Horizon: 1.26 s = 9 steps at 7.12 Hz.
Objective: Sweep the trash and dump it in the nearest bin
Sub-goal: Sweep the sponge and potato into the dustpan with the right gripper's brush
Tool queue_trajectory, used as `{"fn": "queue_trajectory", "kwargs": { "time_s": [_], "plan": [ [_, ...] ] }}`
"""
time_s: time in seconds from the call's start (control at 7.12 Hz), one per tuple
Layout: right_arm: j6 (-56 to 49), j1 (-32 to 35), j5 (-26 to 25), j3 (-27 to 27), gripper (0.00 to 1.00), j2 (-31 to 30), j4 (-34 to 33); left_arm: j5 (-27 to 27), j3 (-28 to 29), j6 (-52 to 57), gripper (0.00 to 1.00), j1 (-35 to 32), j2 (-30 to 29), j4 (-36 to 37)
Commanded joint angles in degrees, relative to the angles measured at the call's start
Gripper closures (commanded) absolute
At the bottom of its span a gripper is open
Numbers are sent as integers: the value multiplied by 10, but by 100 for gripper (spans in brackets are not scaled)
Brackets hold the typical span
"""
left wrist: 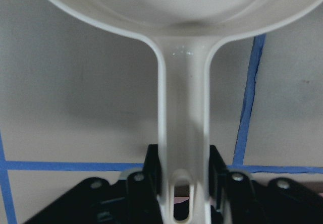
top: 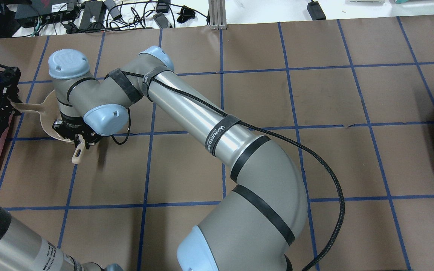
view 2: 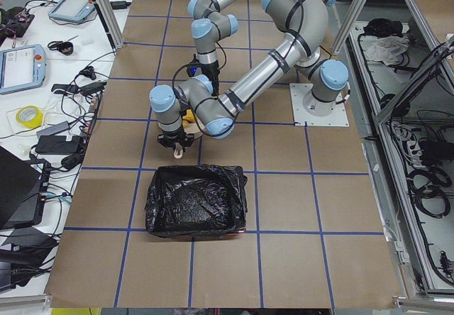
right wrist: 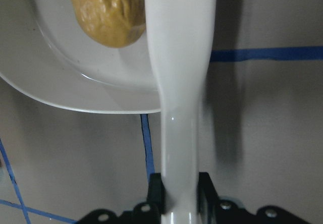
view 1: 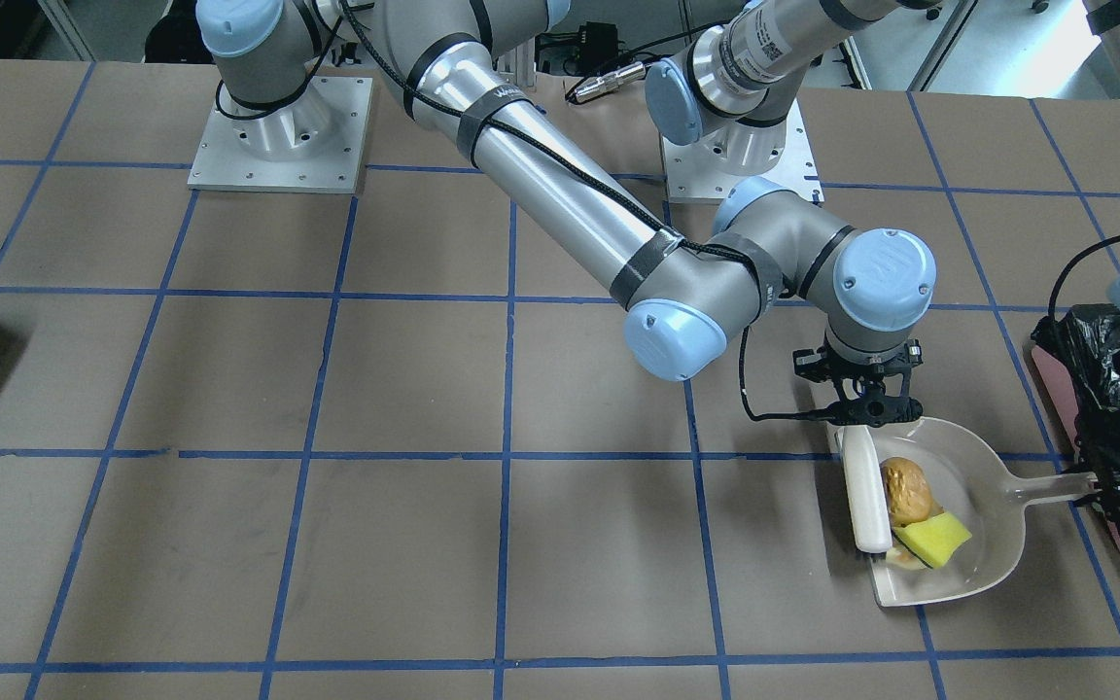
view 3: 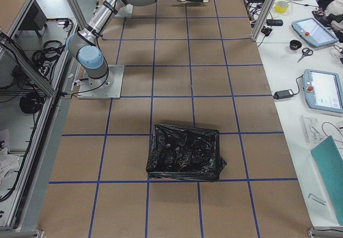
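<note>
The trash lies in the white dustpan [view 1: 983,506]: a golden-brown lump [view 1: 907,489], a yellow sponge block [view 1: 934,538] and a pale scrap [view 1: 900,556]. My right gripper [view 1: 866,406] reaches across and is shut on a white brush [view 1: 863,496], which stands at the pan's open side against the trash. The right wrist view shows the brush handle [right wrist: 179,108] between the fingers and the lump [right wrist: 108,12]. My left gripper [view 1: 1102,486] is shut on the dustpan handle [left wrist: 184,123]. The pink-sided bin [view 1: 1114,399] with its black bag stands just behind the left gripper.
The pan rests on the brown, blue-gridded table [view 1: 404,389]. A second black container [view 3: 185,152] stands near the table's other end, by the robot's right side. The right arm's long forearm [top: 202,116] spans the table's middle.
</note>
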Motion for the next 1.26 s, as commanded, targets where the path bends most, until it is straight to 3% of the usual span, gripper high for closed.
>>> {"fn": "queue_trajectory", "kwargs": {
  "time_s": [0.0,0.56,1.12],
  "plan": [
    [2,6,2,-14,100,19,-18,0,0,0,100,0,0,0],
    [16,9,53,-45,100,16,-47,-1,0,1,100,0,0,0],
    [-33,-2,-3,28,100,-67,38,-2,0,4,100,0,1,0]
  ]
}}
